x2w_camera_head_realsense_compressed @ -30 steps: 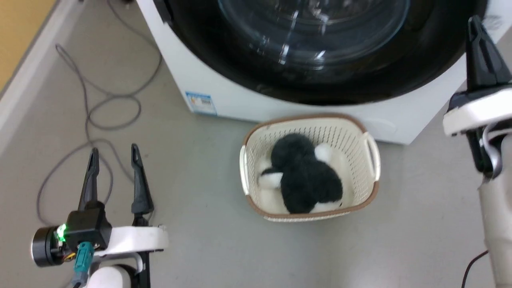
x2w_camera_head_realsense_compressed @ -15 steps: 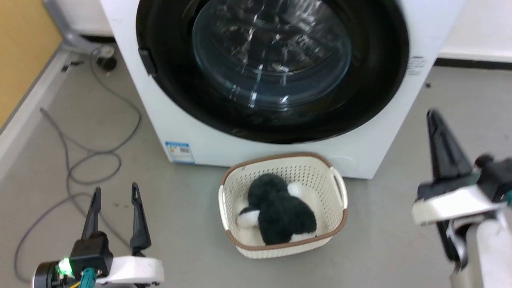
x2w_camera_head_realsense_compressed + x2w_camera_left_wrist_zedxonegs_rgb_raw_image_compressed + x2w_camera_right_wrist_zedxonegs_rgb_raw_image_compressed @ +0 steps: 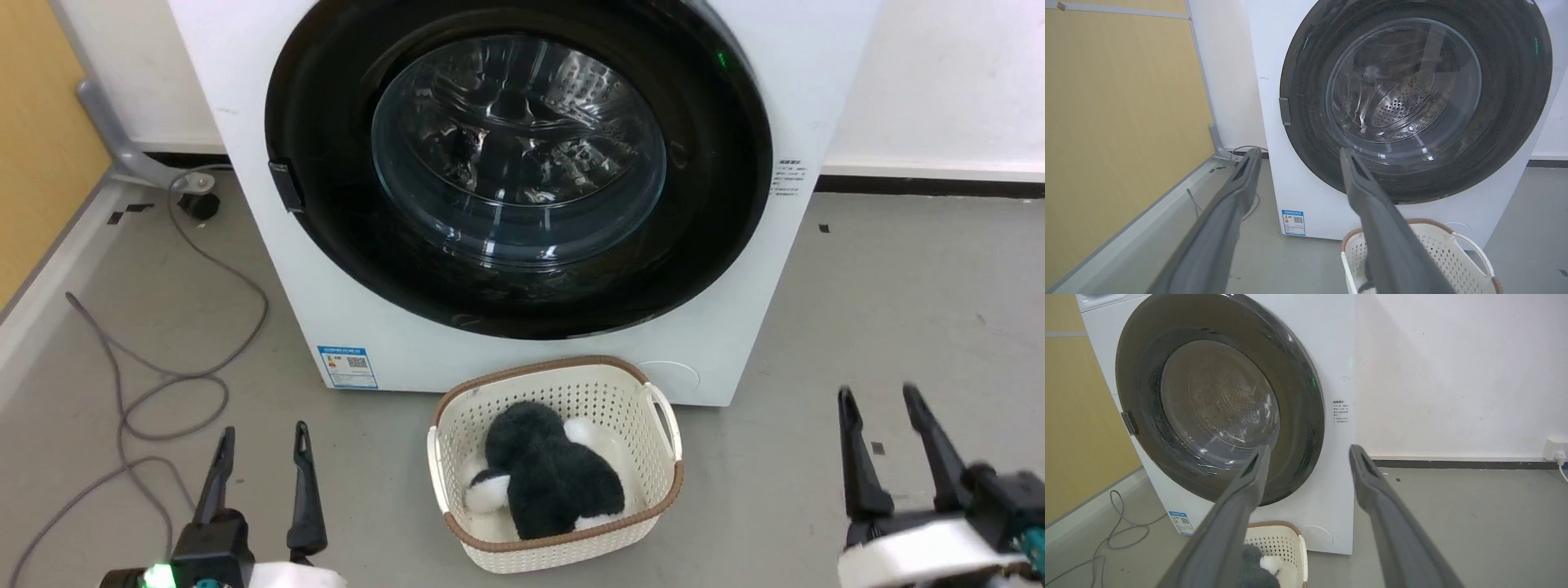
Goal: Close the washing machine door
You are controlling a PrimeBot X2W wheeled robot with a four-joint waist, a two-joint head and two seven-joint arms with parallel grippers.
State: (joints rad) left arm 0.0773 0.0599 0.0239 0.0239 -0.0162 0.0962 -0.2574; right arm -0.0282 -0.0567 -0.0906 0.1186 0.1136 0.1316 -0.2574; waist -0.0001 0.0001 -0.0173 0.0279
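The white washing machine [image 3: 351, 327] stands ahead, a small blue sticker [image 3: 348, 367] low on its front. Its round glossy black door [image 3: 326, 106] with the bulging glass window [image 3: 518, 151] lies flush against the front, latch tab at its left edge. The same door [image 3: 1506, 114] shows in the left wrist view, and the door [image 3: 1143, 375] in the right wrist view. My left gripper [image 3: 261, 439] is open at the lower left above the floor. My right gripper [image 3: 878, 397] is open at the lower right. Both are well short of the machine and hold nothing.
A cream perforated basket [image 3: 653, 425] with a black and white plush toy [image 3: 547, 478] sits on the floor right before the machine. Grey cables [image 3: 163, 380] loop on the floor at the left beside a yellow wall [image 3: 41, 147]. White wall stands behind at the right.
The head camera has tilted up and back, so more of the door now shows. My right gripper has dropped from beside the door's right edge to low at the right, and its fingers now stand apart.
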